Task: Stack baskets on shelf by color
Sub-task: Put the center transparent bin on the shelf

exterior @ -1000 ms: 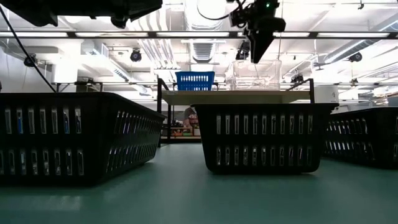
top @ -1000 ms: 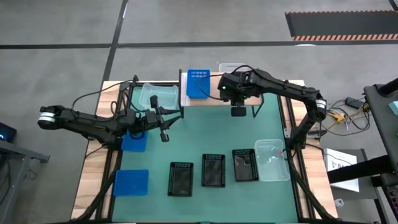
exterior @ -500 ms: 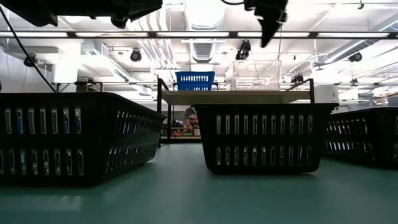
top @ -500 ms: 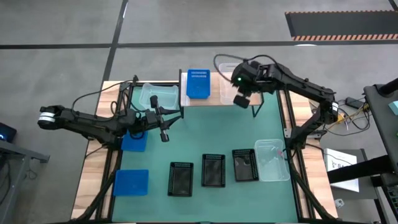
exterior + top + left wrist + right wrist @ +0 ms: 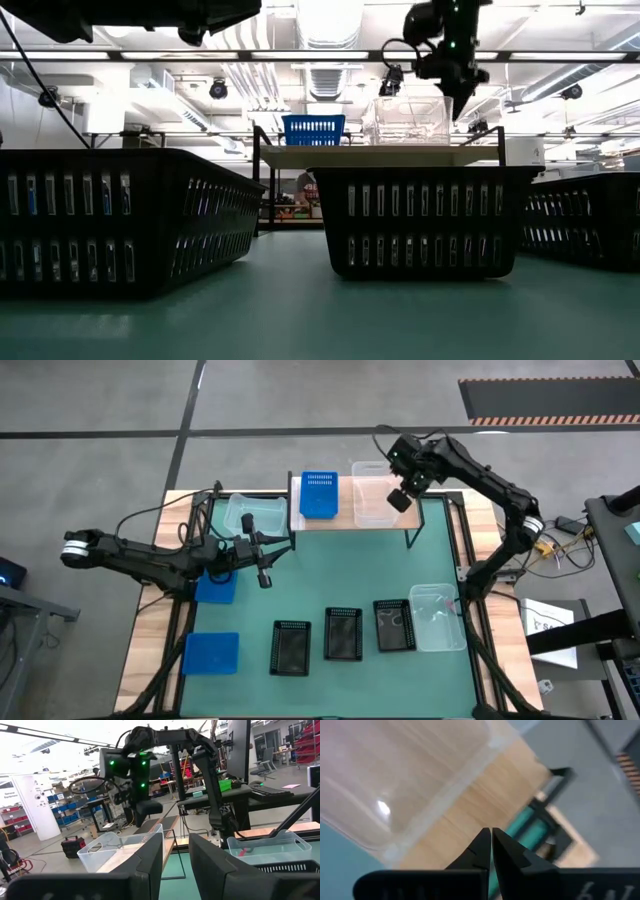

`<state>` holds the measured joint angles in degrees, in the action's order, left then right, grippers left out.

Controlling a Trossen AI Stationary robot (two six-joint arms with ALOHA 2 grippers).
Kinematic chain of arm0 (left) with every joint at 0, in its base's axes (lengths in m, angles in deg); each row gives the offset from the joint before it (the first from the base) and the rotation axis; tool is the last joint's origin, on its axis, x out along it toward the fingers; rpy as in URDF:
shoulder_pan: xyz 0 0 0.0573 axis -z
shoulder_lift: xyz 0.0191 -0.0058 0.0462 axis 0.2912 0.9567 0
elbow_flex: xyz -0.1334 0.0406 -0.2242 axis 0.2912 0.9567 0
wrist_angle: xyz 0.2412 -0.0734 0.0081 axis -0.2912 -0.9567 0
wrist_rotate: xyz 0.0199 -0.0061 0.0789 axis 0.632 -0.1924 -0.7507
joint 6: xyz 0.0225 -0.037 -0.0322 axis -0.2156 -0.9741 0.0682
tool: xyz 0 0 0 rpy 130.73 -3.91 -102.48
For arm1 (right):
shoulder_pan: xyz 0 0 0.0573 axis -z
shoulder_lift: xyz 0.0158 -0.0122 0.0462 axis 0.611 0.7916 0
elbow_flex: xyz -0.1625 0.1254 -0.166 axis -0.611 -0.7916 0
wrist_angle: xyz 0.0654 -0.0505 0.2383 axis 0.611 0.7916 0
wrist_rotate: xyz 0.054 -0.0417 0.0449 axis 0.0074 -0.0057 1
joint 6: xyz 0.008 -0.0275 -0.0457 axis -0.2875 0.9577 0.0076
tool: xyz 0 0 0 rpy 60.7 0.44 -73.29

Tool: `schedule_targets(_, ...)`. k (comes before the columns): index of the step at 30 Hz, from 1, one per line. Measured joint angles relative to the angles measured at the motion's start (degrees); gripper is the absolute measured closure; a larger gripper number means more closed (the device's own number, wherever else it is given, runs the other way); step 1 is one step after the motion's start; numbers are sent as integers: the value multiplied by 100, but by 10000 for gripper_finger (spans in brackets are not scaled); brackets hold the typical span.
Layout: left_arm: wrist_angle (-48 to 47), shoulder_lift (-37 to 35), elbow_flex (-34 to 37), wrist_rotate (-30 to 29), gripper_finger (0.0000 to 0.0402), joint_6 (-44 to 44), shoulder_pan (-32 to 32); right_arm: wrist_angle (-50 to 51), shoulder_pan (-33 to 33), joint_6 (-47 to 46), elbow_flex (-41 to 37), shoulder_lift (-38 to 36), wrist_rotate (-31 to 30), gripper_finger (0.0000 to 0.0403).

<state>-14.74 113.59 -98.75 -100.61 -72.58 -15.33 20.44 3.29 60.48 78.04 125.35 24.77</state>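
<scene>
The wooden shelf point(image 5: 345, 520) stands at the table's far edge. A blue basket point(image 5: 318, 494) and a clear basket point(image 5: 371, 495) rest on it by their bottoms, side by side. My right gripper point(image 5: 400, 500) is shut and hangs above the shelf's right end, just right of the clear basket point(image 5: 395, 780), touching nothing. My left gripper point(image 5: 265, 576) is open over the table's left part, near another clear basket point(image 5: 254, 514). On the table lie three black baskets point(image 5: 343, 633), two blue baskets point(image 5: 212, 652) and one more clear basket point(image 5: 438, 617).
The shelf's thin black legs point(image 5: 412, 538) stand on the green table top point(image 5: 330, 575). Wooden strips run along the table's left and right sides point(image 5: 150, 650). In the low view, black baskets point(image 5: 425, 220) stand in front of the shelf point(image 5: 370, 157).
My right gripper has moved from in front of the shelf toward the table's far right. It now hangs over the shelf's right end, beside the clear basket, which has stayed where it was on the shelf.
</scene>
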Motion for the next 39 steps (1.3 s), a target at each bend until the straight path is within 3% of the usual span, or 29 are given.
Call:
schedule_targets(4,0,0,0,2,322,4,0,-340,148,7,-117,42,555,394)
schedule_targets(8,-2,0,0,1,322,5,0,-606,159,-36,-128,41,664,394)
schedule_targets(13,0,0,2,0,322,5,0,-561,188,-37,-128,31,635,394)
schedule_targets(17,-2,0,2,1,322,4,0,-405,267,-39,-153,18,26,394)
schedule_targets(20,-2,0,2,2,322,5,0,-412,341,-40,-320,18,-58,394)
schedule_targets(28,0,0,4,2,322,5,0,-1127,283,-103,-646,74,1053,394)
schedule_targets(39,0,0,7,1,322,51,0,-1459,228,-94,-506,74,1093,394)
